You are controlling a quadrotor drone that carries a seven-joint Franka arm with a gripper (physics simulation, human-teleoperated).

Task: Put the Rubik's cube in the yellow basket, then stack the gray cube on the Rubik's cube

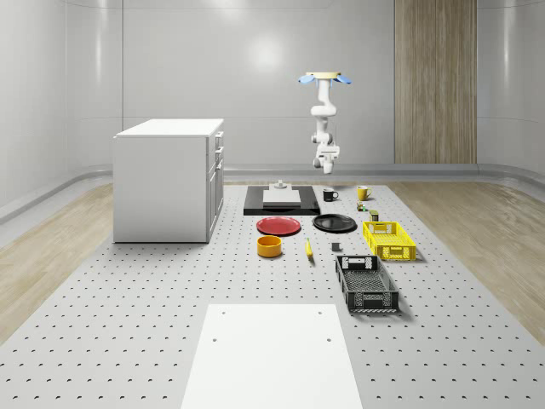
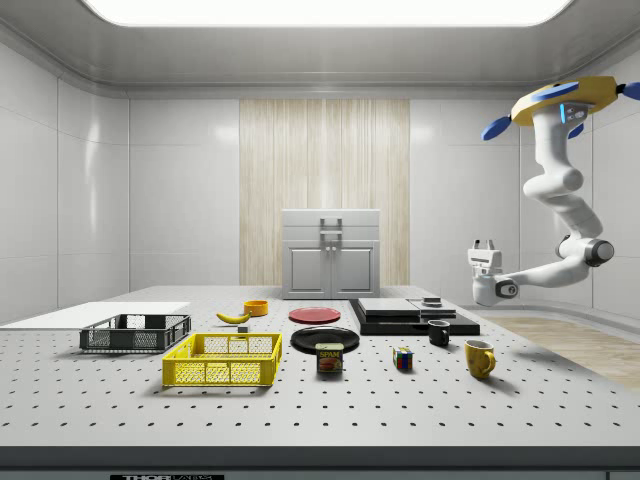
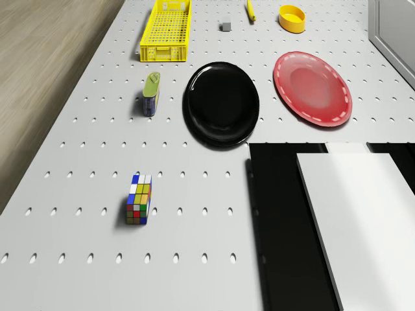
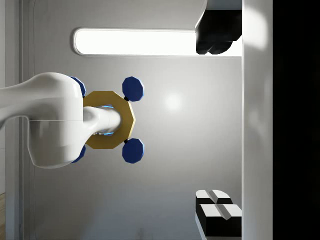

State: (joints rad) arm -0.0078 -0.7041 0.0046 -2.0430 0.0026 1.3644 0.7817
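Side view has the drone (image 2: pixel 565 100) hovering high past the desk's (image 2: pixel 330 410) far right end, its arm bent down and the tool (image 2: pixel 484 245) pointing upward, fingers parted and empty. Rubik's cube (image 2: pixel 402 358) stands alone on bare desk, well apart from the yellow basket (image 2: pixel 223 360). Gray cube (image 3: pixel 225 26) sits small beside the basket's long side, faces hard to make out.

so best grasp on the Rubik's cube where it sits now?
Probably from straight above, pinching two opposite vertical side faces. The Rubik's cube stands flat and alone on the perforated table, so all four sides are free; the nearest things, the tin can and the black plate, stand well apart. The end effector points upward in the side view and would need turning down first.
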